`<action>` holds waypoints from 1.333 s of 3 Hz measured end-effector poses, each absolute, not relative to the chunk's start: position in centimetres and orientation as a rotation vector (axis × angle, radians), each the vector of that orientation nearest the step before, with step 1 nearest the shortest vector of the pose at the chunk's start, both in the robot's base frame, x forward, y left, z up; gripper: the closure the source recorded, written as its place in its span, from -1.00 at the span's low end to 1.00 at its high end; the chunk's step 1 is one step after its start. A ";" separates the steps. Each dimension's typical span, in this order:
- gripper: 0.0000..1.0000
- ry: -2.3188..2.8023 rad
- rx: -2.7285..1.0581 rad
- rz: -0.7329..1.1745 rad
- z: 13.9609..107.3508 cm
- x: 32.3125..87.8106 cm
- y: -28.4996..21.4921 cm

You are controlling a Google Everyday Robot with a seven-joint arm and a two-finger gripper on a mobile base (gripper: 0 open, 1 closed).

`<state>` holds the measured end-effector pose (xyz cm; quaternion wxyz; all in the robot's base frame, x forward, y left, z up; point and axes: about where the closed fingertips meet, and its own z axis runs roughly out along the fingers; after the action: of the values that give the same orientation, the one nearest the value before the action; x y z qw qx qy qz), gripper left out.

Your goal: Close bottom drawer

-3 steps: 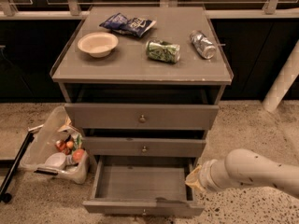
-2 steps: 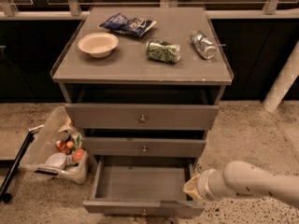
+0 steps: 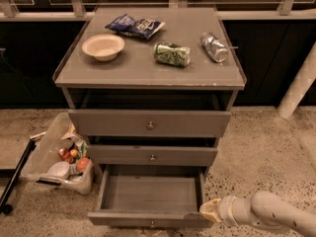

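The bottom drawer (image 3: 150, 194) is pulled out from the grey-brown cabinet and is empty inside. Its slim front (image 3: 123, 218) runs along the lower edge of the view, with a small round knob (image 3: 152, 225). My gripper (image 3: 211, 210) comes in from the lower right on a white arm (image 3: 276, 214). Its tip is at the drawer front's right corner, and it seems to touch that corner. The middle drawer (image 3: 152, 155) and the top drawer (image 3: 149, 123) are shut above.
On the cabinet top (image 3: 143, 68) are a bowl (image 3: 103, 46), a blue chip bag (image 3: 135, 26), a green can (image 3: 172, 54) and a silver can (image 3: 214, 47), both lying down. A clear bin of food (image 3: 58, 157) sits on the floor at left. A white post (image 3: 300, 85) stands at right.
My arm has dropped lower, bringing the gripper from beside the drawer's right wall down to the right corner of the drawer front. The drawer is still open.
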<state>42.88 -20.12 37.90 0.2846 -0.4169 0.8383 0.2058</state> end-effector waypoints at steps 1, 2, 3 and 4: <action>1.00 2.272 -1.022 0.652 33.7 42.5 -21.4; 1.00 2.271 -1.024 0.651 33.8 42.5 -21.4; 1.00 2.247 -1.014 0.646 32.2 42.4 -20.4; 1.00 2.201 -1.001 0.601 30.3 43.2 -19.2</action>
<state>43.16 -19.19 30.28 0.3193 -0.3806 0.8373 0.2284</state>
